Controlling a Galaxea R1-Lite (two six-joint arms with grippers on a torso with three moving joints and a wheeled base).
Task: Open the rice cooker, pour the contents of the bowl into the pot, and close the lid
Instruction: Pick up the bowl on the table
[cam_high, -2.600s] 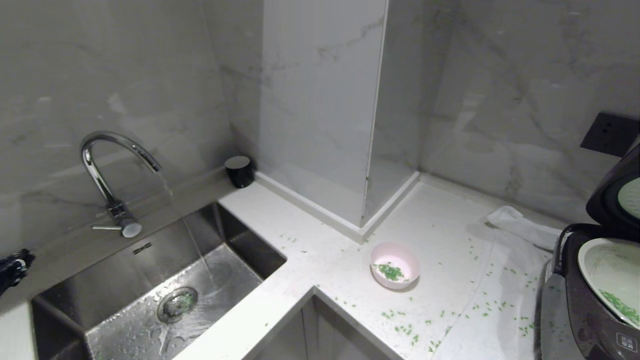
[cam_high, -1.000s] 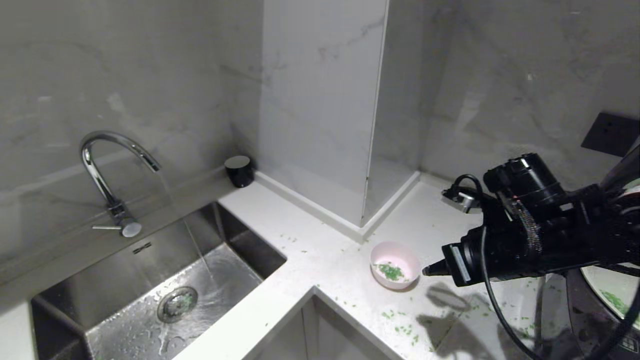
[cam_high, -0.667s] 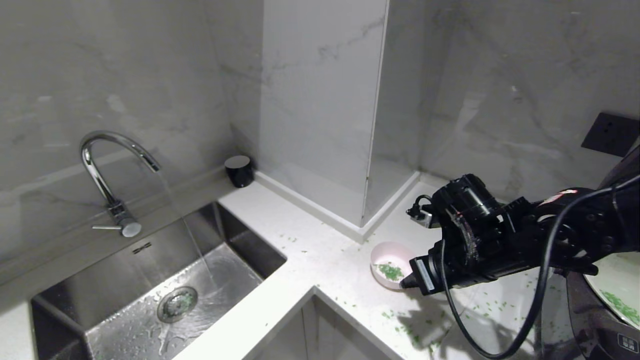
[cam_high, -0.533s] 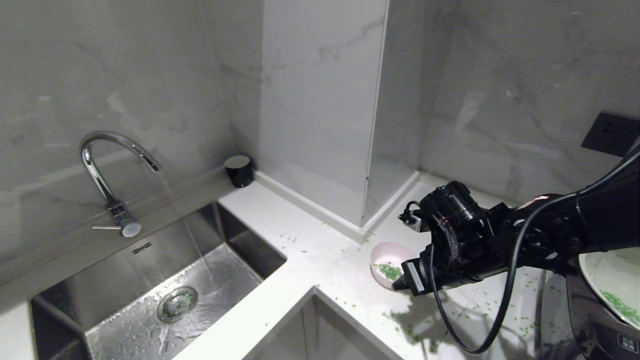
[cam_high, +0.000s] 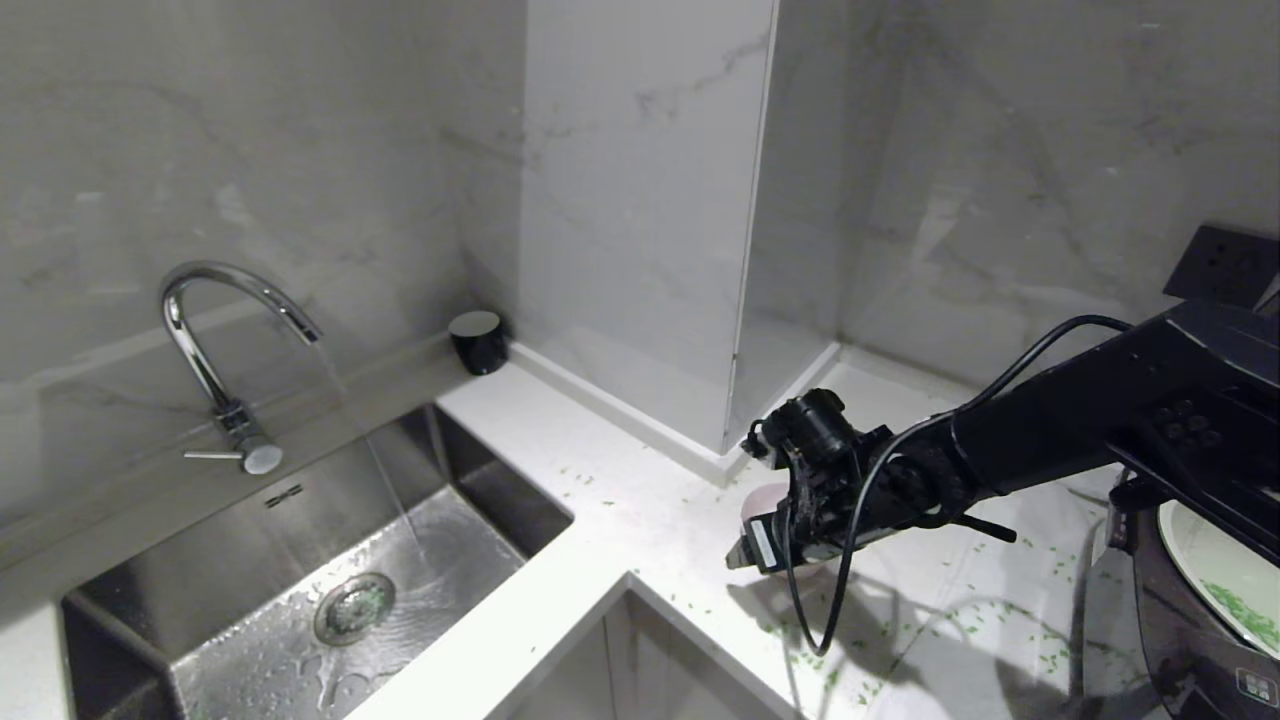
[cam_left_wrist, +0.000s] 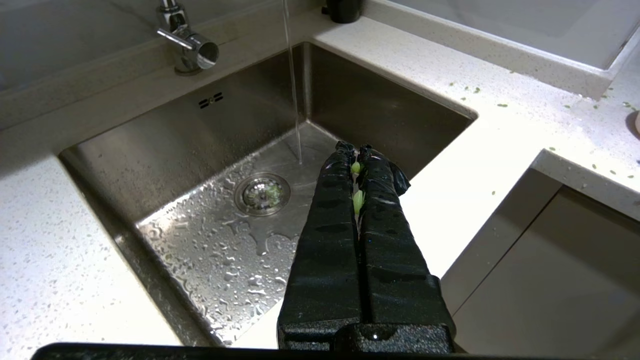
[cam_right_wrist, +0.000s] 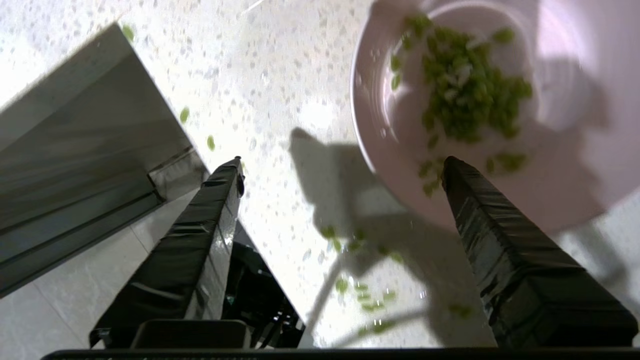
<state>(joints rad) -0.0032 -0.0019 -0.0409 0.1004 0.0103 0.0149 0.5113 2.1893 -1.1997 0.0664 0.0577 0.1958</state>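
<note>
- Right gripper (cam_right_wrist: 342, 165): black, two-fingered, reached out from the right side of the scene over the white speckled stone countertop (cam_high: 620, 500). Its jaws stand wide apart and hold nothing. In the right wrist view one fingertip (cam_right_wrist: 452, 167) sits over the near rim of the bowl, the other over bare counter beside it; contact with the rim cannot be confirmed.
- Small round pale pink bowl (cam_right_wrist: 500, 100): stands upright on the countertop near the foot of the grey marble-tiled wall column (cam_high: 640, 200). In the head view it is almost wholly hidden behind the right gripper's wrist; only a sliver of rim shows.
- Tiny bright green chopped bits (cam_right_wrist: 465, 95): heaped in the middle of the bowl's white inside. Loose bits of the same kind lie scattered on the counter around the bowl and toward the near edge.
- Large dark brown-grey rice cooker (cam_high: 1180, 640): at the far right edge of the scene, well apart from the bowl. Its round pot with pale off-white lining (cam_high: 1225, 560) is exposed, with a few green bits in it. The lid itself cannot be made out behind the right arm.
- Left gripper (cam_left_wrist: 356, 150): black fingers pressed together, parked above the near edge of the stainless steel sink (cam_left_wrist: 165, 145), with green fragments lodged between them.
- Curved chrome tap (cam_high: 215, 330): a thin stream of water runs from it into the sink.
- Small black cylindrical cup (cam_high: 478, 342): stands in the far corner left of the column.
</note>
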